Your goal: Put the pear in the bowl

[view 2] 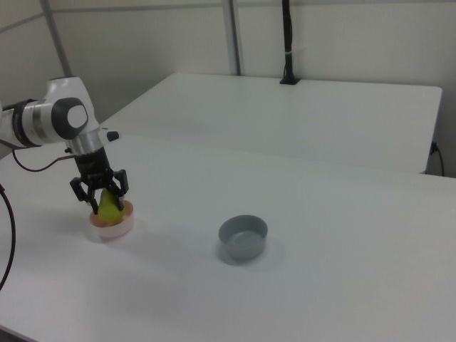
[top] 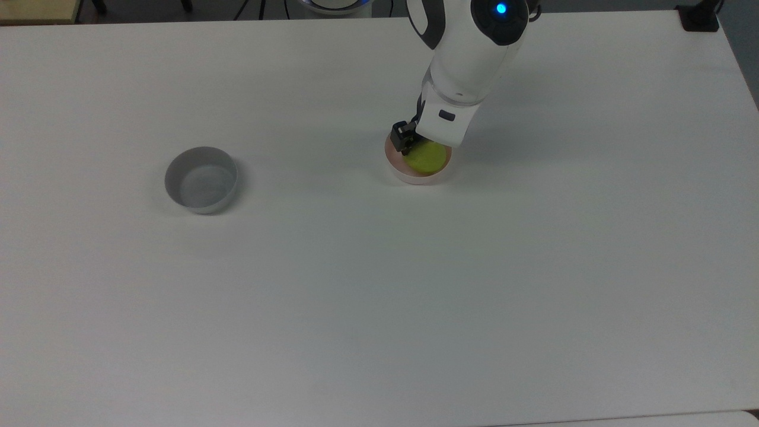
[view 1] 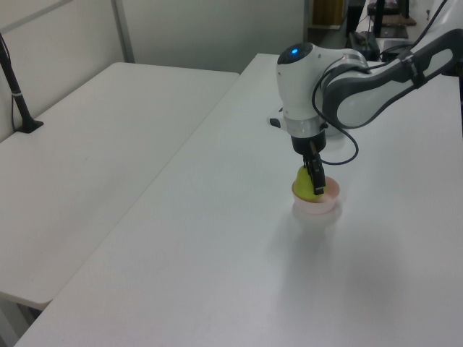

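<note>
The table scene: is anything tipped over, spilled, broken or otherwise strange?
Nothing stands out. The small yellow-green glossy pear sits stem-up in the round pale pink bowl, with the black two-finger gripper around it. The grey straight-sided bowl stands upright and apart on the white table, with no spill or damage visible.

You see a yellow-green pear [top: 426, 158] against the pale pink bowl [top: 396, 168], whose rim looks a shade lighter, almost white. The hand [top: 415, 142] has black fingers [view 2: 121, 187] under a white housing, and the arm [top: 474, 41] above it is glossy white with dark grey joint sections and one small blue light glowing on its casing. The second bowl [top: 201, 179] is plain mid-grey, inside and out. Your counter [top: 379, 284] is a uniform off-white with no pattern. In the left view a dark stem seems to top the pear, though it is hard to make out.
</note>
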Controlling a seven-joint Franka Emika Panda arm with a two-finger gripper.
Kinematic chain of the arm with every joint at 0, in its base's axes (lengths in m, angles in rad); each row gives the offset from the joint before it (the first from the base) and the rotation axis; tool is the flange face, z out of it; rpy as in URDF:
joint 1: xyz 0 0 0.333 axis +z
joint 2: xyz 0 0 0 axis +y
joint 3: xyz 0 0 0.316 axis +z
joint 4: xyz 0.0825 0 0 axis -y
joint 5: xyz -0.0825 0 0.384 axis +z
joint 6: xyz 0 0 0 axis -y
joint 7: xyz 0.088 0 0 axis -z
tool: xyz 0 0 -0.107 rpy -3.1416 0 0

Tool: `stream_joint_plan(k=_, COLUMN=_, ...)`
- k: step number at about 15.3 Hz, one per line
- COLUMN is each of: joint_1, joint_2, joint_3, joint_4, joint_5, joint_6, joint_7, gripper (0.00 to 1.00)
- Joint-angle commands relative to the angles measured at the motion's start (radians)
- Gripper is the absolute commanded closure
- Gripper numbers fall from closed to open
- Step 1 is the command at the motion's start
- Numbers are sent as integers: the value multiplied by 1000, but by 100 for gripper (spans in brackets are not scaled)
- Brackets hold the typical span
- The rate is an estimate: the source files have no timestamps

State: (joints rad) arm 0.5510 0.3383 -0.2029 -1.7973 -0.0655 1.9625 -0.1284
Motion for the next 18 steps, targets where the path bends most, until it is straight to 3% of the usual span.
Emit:
stream_joint_plan(k=1, joint_1=-5, joint_2=-24, joint_3=5, joint_4=-56, joint_5=-23, joint_6=55, joint_7=13, gripper=61)
stream_joint_plan(k=2, joint_1=-6, joint_2=-24, joint_3=7, joint_4=-54, joint_5=-23, joint_6=55, joint_7=13, gripper=41)
stream_joint_plan(k=3, joint_1=-13, joint_2=-25, joint_3=5, joint_4=-54, joint_5=-22, joint_6=53, joint_7=16, gripper=3)
stream_joint_plan(k=9, joint_1=-29, joint_2=-85, joint_3=5, joint_4=-37, joint_5=-14, joint_6=4, joint_7=29, gripper=0)
stream_joint_plan(k=15, joint_1=-106, joint_2=-145, joint_3=10, joint_4=99, joint_5=-8, joint_6=-175, joint_7=147, gripper=0)
stream_joint_plan(k=18, joint_1=-276, joint_2=-199, joint_3=123, joint_4=139, joint_5=-8, joint_6=-234, joint_7=216, gripper=0)
